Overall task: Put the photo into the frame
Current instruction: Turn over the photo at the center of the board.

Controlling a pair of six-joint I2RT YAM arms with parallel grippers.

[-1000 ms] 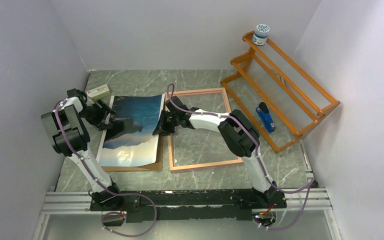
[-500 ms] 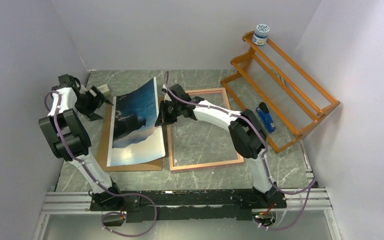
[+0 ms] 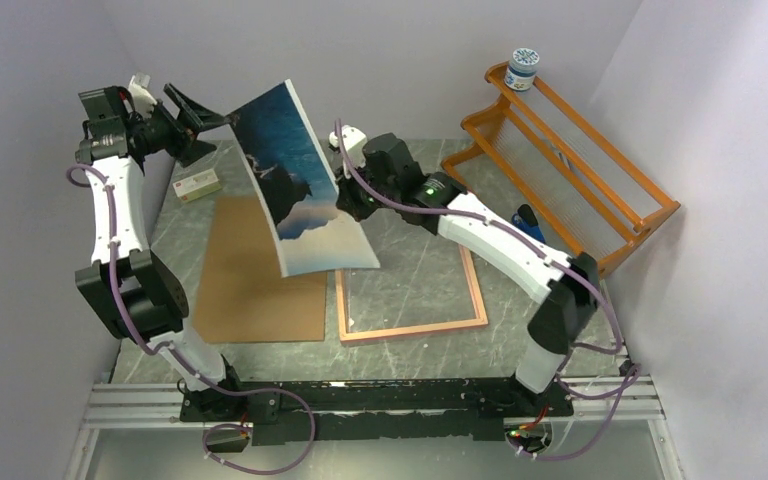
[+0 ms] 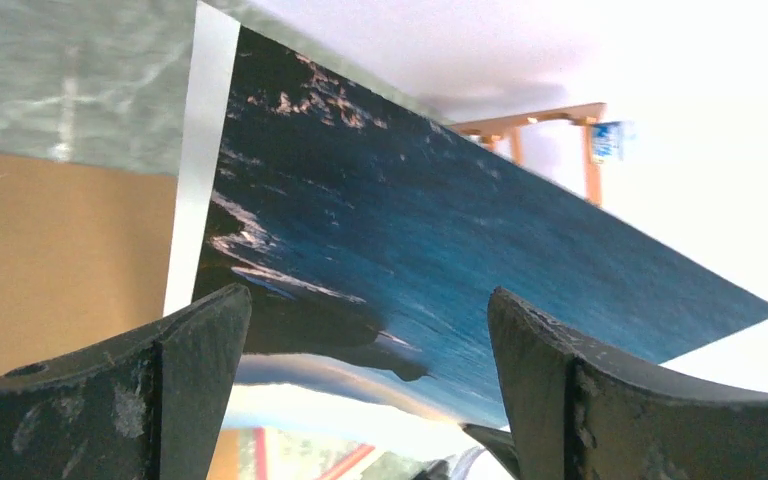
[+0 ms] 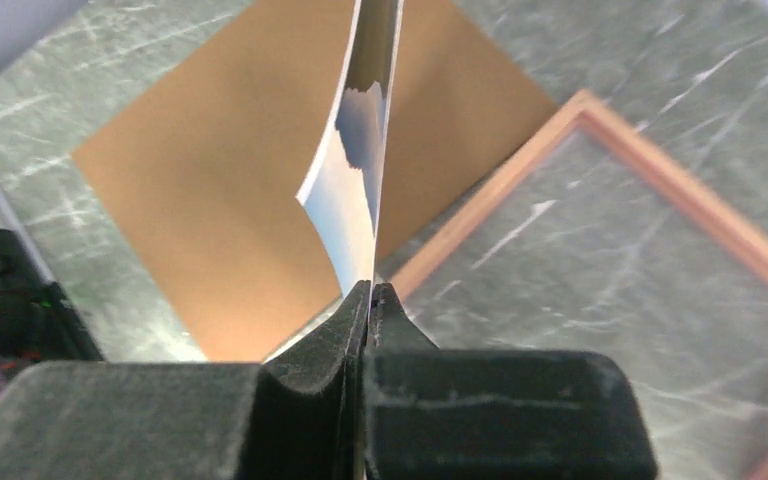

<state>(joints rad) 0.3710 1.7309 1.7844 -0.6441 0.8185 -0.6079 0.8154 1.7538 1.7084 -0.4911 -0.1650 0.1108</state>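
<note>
A grey-green marbled bench [image 3: 440,355] sits between pale walls. The right arm stretches forward and to its left, elbow low. Its right gripper [image 3: 346,203] [image 5: 371,300] is pinched tight on the side edge of the large flexible print of a blue sea coast [image 3: 300,185] [image 5: 360,150], which hangs curved in the air, clear of the bench. The left arm stands tall, its forearm bent level towards the print. Its left gripper [image 3: 208,130] [image 4: 370,310] is spread wide at the print's upper corner [image 4: 410,250]; whether it touches is unclear. Below the right gripper lie the pinkish light-wood frame with a clear pane [image 3: 415,328] [image 5: 660,170] and, to its left, a flat brown board [image 3: 260,290] [image 5: 210,180].
</note>
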